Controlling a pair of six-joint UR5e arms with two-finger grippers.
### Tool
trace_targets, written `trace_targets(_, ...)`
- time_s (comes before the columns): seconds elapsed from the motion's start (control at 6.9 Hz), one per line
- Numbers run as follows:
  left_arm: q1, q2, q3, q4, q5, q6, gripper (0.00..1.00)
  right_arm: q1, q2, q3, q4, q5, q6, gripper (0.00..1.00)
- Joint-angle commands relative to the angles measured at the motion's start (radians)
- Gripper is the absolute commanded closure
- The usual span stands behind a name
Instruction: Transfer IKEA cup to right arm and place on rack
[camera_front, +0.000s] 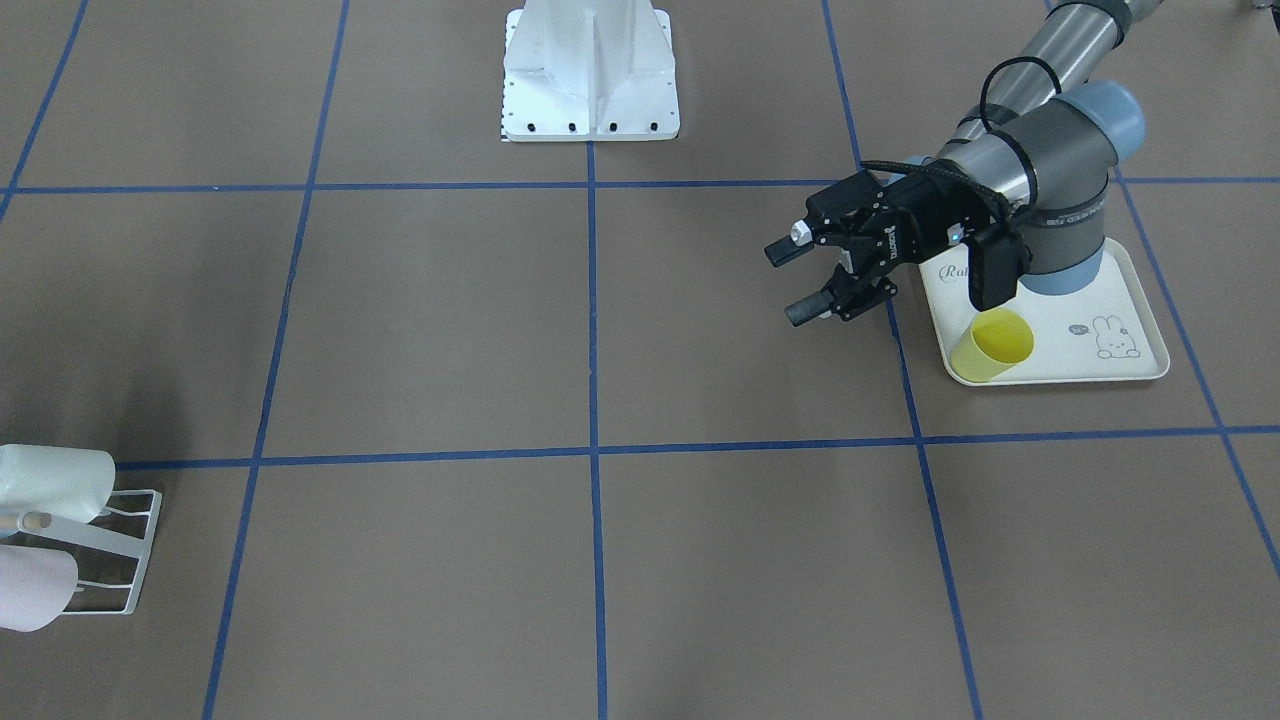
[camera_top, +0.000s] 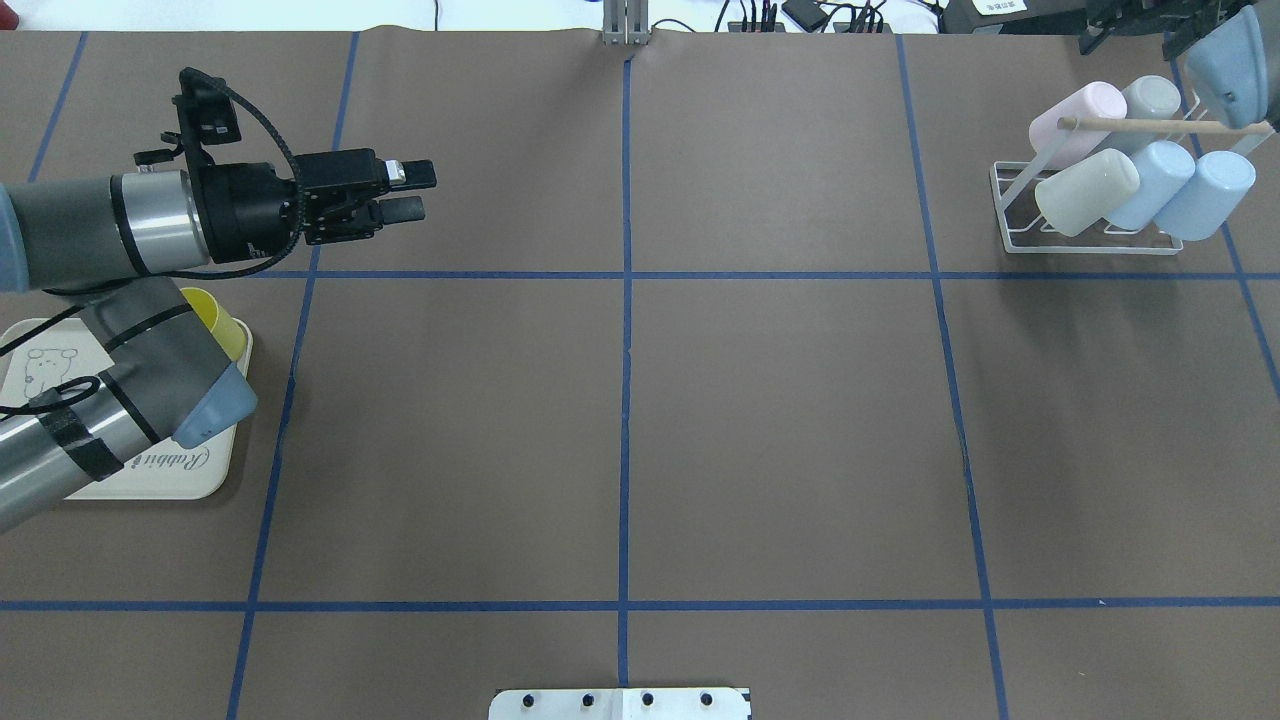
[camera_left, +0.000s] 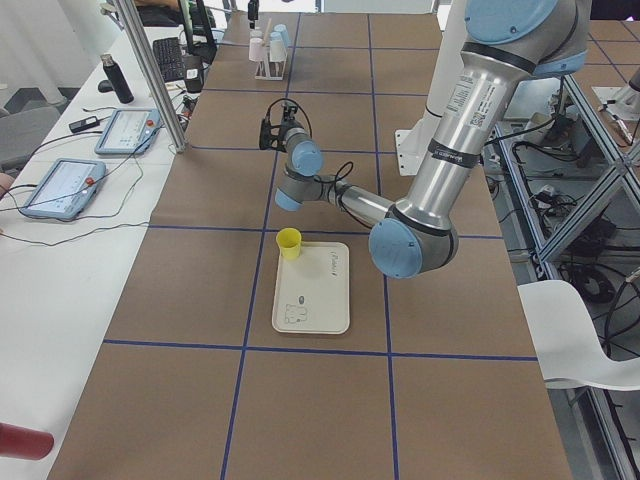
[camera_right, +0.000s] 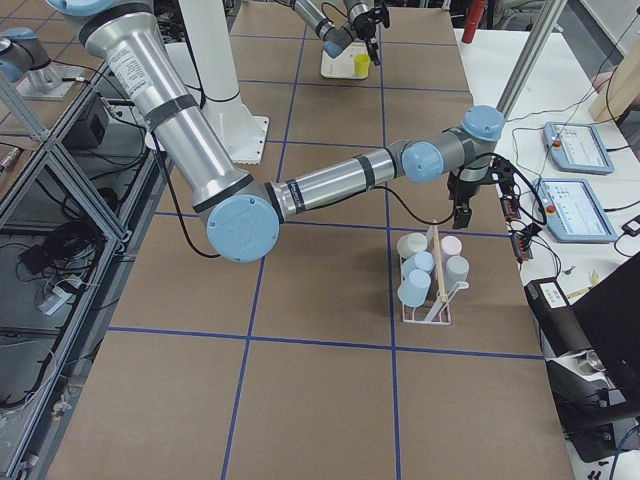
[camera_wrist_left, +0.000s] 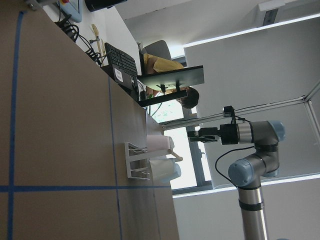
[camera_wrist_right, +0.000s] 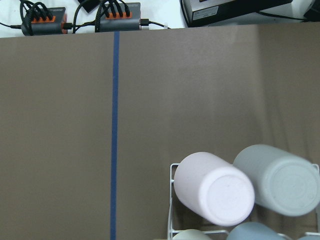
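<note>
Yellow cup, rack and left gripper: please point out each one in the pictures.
yellow cup (camera_front: 972, 365), exterior front-facing view, on its outer side wall.
rack (camera_top: 1140, 124), overhead exterior view, on its wooden dowel.
left gripper (camera_front: 787, 283), exterior front-facing view, midway between its fingertips.

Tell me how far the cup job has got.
Done: nothing yet; the yellow cup stands on the tray. In hand: the left pincer is open and empty, beside the tray, not at the cup. Left: grasp the cup, pass it to the right arm, set it on the rack, which already carries other cups.
</note>
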Motion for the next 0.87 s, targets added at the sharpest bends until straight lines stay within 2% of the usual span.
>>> trace_targets(0.0,-0.097,0.060,-0.002,0.161,-0.056,0.272,0.09,-0.063,-0.065,0.143,0.002,-0.005,0.138,0.00)
trace_targets(0.43,-0.217,0.141,-0.027,0.379,-0.098,0.636,0.09,-0.086,-0.079,0.159,0.002,-0.005,0.165,0.00)
trace_targets(0.58,-0.237,0.201,-0.031,0.445,-0.124,0.802,0.09,-0.095,-0.080,0.158,0.000,-0.005,0.165,0.00)
trace_targets(0.72,-0.282,0.220,-0.036,0.529,-0.173,0.891,0.09,-0.097,-0.082,0.159,0.000,-0.003,0.165,0.00)
